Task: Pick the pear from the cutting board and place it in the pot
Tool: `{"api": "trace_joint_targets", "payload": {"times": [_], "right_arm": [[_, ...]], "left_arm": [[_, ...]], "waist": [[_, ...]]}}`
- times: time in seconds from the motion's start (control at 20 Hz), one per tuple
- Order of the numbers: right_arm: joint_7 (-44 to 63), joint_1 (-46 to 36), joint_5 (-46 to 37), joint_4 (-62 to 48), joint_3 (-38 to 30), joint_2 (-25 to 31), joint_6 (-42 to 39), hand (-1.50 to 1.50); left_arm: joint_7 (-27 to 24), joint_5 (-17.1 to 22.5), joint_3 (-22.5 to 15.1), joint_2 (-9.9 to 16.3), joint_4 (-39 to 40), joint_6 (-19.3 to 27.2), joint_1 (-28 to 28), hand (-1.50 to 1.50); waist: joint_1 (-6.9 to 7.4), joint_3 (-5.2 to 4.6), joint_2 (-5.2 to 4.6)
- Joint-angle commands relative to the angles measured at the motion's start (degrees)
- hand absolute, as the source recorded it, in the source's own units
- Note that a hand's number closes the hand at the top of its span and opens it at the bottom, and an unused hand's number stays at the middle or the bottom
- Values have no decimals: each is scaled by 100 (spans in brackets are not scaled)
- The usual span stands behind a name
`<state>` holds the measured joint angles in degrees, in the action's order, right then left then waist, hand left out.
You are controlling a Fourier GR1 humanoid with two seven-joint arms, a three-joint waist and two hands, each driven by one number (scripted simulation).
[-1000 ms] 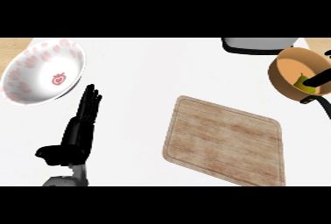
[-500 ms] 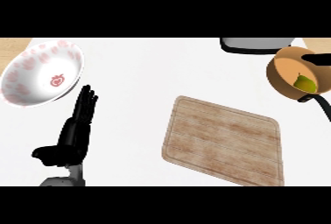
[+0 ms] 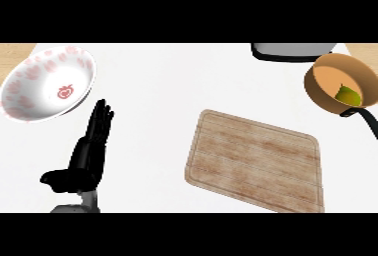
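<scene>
We see the pear (image 3: 348, 95) lying inside the pot (image 3: 325, 75), beyond the bare cutting board (image 3: 255, 160). Our left hand (image 3: 87, 155) rests left of the board, fingers straight together; the right hand is unseen. We judge placing done.

Only the left hand (image 3: 87, 157) shows, at the lower left of the head view. It is black, with its fingers (image 3: 100, 117) straight, held close together and pointing up the picture, leaning slightly to the right. The thumb (image 3: 53, 178) juts out to the left near the base of the palm. Below it a short stretch of grey forearm (image 3: 76, 206) comes in from the lower edge. The hand holds nothing; whether it touches the worktop or hangs just above it is hard to tell. The right hand is out of sight.
</scene>
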<state>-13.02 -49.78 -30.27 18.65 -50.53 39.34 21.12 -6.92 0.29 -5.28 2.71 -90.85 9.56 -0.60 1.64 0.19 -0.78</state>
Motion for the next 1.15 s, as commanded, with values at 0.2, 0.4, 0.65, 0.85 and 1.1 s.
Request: {"api": "trace_joint_targets", "payload": {"times": [0.2, 0.4, 0.65, 0.85, 1.1], "right_arm": [[-1108, 658, 684, -139, -359, 356, -401, -150], [-1323, 931, 908, -292, -453, 640, -700, -150], [-1403, 988, 1078, -331, -411, 881, -671, -150], [-1327, 962, 1331, -465, -638, 1126, -570, -150], [-1465, 1291, 1630, -538, -844, 1361, -546, -150]], "left_arm": [[-228, 70, 132, 9, 216, -86, 44, 0], [168, 77, 105, 9, -18, -73, -181, 0], [118, 7, 58, 74, -295, -102, 208, 0], [86, 189, 267, 116, 116, -246, -223, 0], [-67, 79, 140, 93, -29, -246, 84, 0]], "waist": [[-44, -6, 20], [-52, -2, 23], [-21, -3, 32], [0, 3, 1], [8, 6, 6]]}}
